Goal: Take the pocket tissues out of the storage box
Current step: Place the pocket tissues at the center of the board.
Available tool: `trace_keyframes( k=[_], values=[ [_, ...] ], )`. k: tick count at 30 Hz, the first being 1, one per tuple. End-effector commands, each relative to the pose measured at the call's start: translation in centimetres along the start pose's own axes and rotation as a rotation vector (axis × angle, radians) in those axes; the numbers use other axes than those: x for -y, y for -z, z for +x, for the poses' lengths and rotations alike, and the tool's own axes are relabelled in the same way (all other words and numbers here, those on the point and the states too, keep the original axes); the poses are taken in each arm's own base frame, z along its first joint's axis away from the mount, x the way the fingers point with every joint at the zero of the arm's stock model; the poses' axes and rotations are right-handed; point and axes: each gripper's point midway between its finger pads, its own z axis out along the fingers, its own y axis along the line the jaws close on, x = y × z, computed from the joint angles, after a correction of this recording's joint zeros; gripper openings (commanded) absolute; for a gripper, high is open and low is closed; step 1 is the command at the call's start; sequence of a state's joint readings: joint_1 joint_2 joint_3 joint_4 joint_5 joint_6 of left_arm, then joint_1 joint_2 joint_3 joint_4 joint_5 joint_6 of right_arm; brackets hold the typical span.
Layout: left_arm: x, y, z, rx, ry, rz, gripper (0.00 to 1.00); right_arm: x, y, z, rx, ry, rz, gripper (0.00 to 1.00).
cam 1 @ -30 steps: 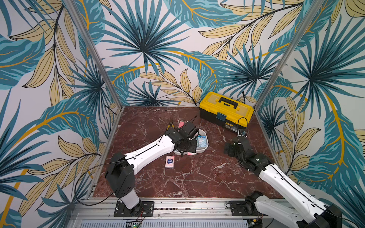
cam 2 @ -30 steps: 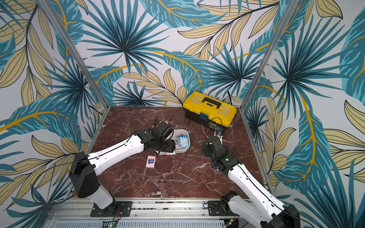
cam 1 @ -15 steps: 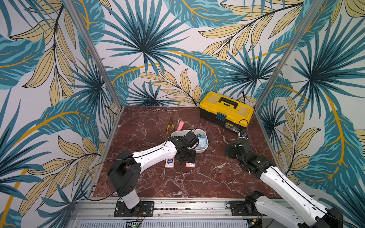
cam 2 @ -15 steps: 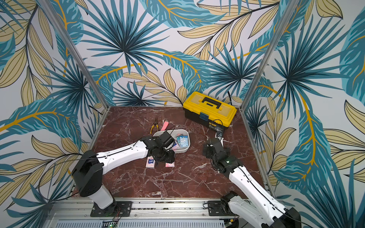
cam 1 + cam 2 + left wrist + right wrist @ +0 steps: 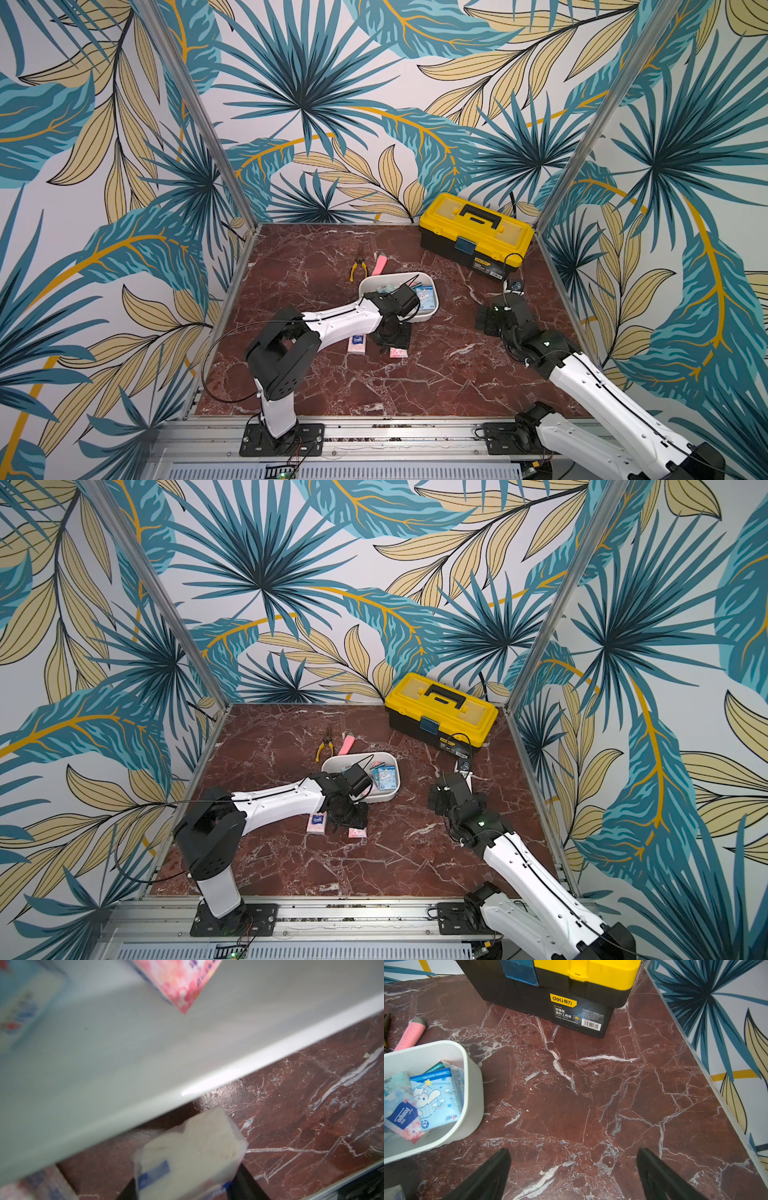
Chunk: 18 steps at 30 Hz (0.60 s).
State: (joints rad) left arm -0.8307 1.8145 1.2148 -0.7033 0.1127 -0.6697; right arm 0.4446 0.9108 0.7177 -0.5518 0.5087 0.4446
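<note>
The white storage box (image 5: 370, 283) (image 5: 332, 764) stands mid-table and holds several pocket tissues, among them a light blue packet (image 5: 426, 296) (image 5: 438, 1097). My left gripper (image 5: 392, 338) (image 5: 187, 1184) sits low over the table just in front of the box. It is shut on a pink packet (image 5: 398, 352) (image 5: 187, 1157). Another pink packet (image 5: 357, 344) (image 5: 316, 823) lies on the table beside it. The left wrist view looks past the box wall (image 5: 124, 1064) to a pink packet (image 5: 178, 982) inside. My right gripper (image 5: 484, 322) (image 5: 573, 1151) hangs open and empty to the right of the box.
A yellow-lidded black toolbox (image 5: 476, 237) (image 5: 571, 985) stands at the back right. Yellow-handled pliers (image 5: 358, 268) and a long pink bar (image 5: 379, 264) (image 5: 409, 1034) lie behind the box. Patterned walls enclose the table on three sides.
My left gripper has come out of the box with the pink packet and dropped to the table in front of it. The right arm has hardly moved.
</note>
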Motion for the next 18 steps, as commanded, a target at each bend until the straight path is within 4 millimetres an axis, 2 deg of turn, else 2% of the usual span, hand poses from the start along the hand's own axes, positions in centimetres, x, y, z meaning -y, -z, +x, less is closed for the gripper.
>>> trace_keyframes(
  k=[1,11,18],
  values=[
    [-0.73,-0.96,0.21,0.003,0.010,-0.028,0.52,0.78,-0.12,0.77,-0.011,0.013,0.029,0.99],
    [-1.25,-1.64,-0.04,0.016,0.028,-0.054,0.57,0.92,0.04,0.86,-0.009,0.004,0.028,0.99],
    [-1.47,-0.91,-0.08,0.032,0.031,-0.062,0.63,1.07,0.39,0.66,-0.001,0.001,0.024,0.99]
  ],
)
